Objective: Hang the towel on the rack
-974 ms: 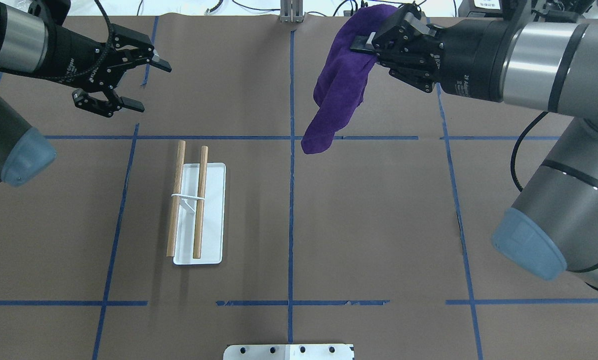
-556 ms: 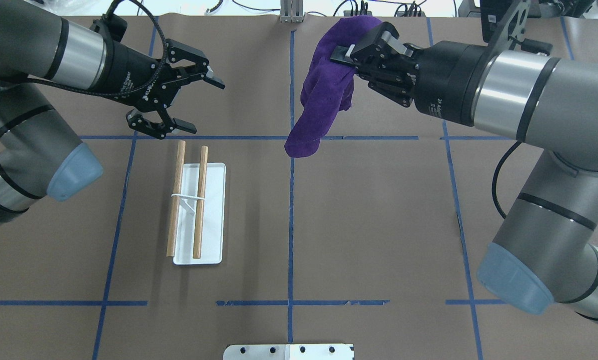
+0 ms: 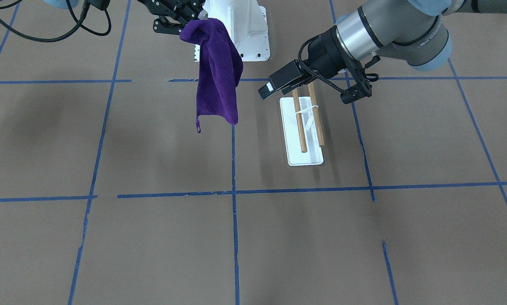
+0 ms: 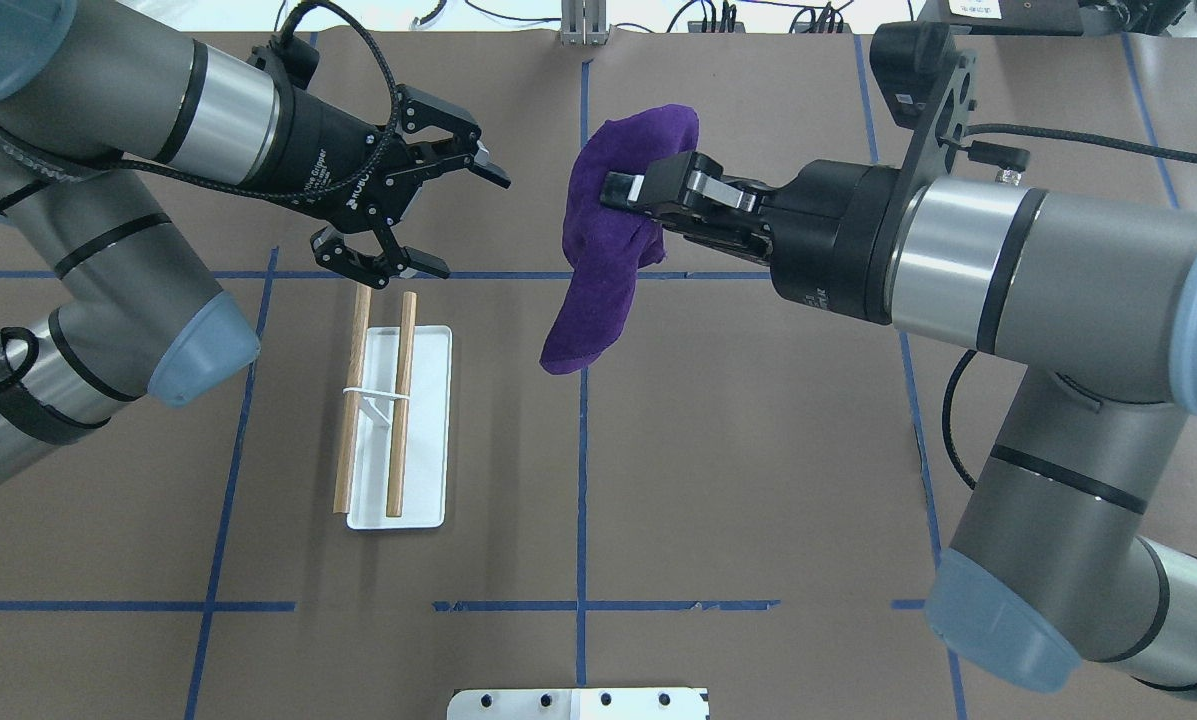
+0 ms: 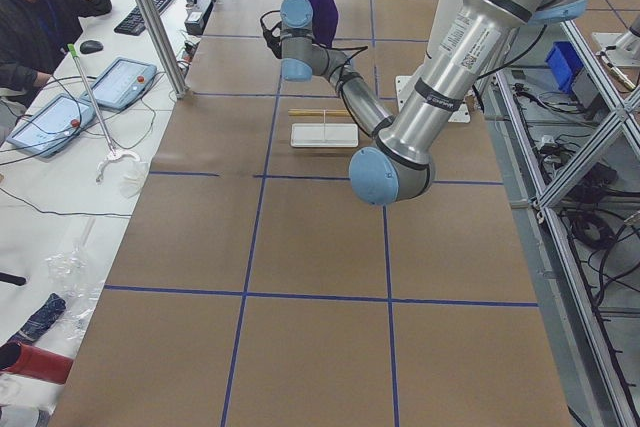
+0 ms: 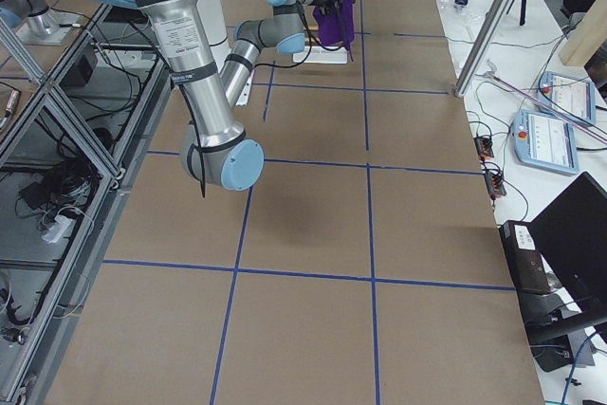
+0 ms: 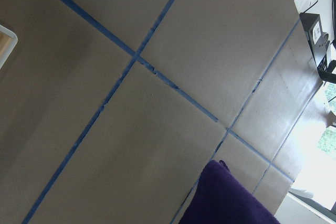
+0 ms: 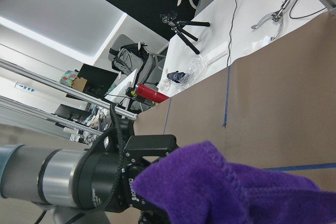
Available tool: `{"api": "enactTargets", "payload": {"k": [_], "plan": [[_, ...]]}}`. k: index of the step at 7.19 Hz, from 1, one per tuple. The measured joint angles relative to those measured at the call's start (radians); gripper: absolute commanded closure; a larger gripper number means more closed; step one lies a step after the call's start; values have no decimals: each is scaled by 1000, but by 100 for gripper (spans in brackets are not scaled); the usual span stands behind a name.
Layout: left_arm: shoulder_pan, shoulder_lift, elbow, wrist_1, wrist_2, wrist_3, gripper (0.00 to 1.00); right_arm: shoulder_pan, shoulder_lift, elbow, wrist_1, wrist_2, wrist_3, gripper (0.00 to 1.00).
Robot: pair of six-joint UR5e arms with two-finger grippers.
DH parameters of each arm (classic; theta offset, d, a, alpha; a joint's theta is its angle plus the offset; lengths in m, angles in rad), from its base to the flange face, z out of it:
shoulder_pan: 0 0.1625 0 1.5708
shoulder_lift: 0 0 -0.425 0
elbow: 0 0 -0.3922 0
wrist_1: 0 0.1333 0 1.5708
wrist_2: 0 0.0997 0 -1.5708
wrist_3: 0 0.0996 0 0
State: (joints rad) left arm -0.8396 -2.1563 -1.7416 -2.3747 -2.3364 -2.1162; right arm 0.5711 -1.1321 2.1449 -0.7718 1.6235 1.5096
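A brown paper-covered counter (image 4: 758, 450) fills the overhead view, marked into large squares by blue tape lines (image 4: 581, 450). A white metal pedestal (image 3: 245, 25) with bolt holes stands at top centre of the front-facing view.

In the left side view, a seated person (image 5: 40, 7) in dark clothes occupies the upper left corner, near a keyboard (image 5: 146, 9) and a mouse (image 5: 92, 46). Two tablet-like control pendants (image 5: 122, 82) lie on a white side table below them. A blue bin (image 5: 563, 65) sits at upper right, beyond the counter's edge.

A red bottle (image 8: 152, 94) and a small tripod (image 8: 186, 27) appear in the right wrist view's upper half.
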Motion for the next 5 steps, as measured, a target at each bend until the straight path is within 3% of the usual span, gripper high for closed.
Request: {"api": "enactTargets", "payload": {"k": [5], "plan": [[56, -49, 29, 2, 38, -28, 0, -43, 11, 6, 0, -6, -67, 100]]}}
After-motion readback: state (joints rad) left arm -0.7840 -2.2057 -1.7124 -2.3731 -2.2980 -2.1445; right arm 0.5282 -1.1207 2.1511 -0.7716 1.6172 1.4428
